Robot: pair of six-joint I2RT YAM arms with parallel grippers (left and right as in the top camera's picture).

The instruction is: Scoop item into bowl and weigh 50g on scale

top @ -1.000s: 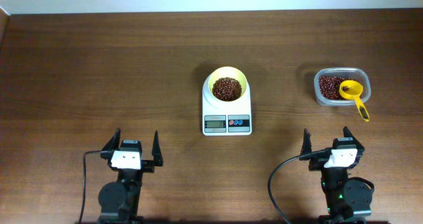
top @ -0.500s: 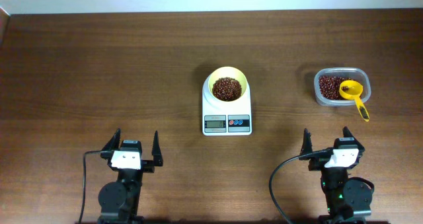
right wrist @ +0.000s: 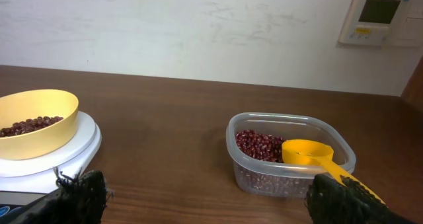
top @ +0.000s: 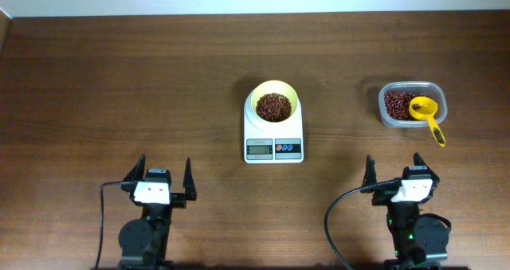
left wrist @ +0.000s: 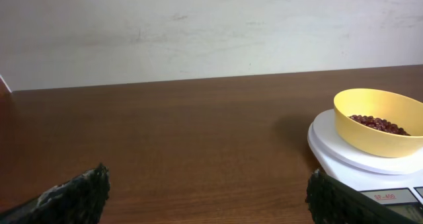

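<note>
The bowl [top: 275, 93] sat on the scale [top: 273, 148] in the middle of the surface [top: 119, 79], holding beans [top: 273, 107]. At the right, a yellow scoop [top: 423, 107] rested in a clear container [top: 382, 107]. The left claw [top: 165, 169] and right claw [top: 393, 165] stood with fingers apart, empty.

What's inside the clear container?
Reddish-brown beans and the cup of the yellow scoop; its handle sticks out over the container rim. The floor beneath the beans is covered.
</note>
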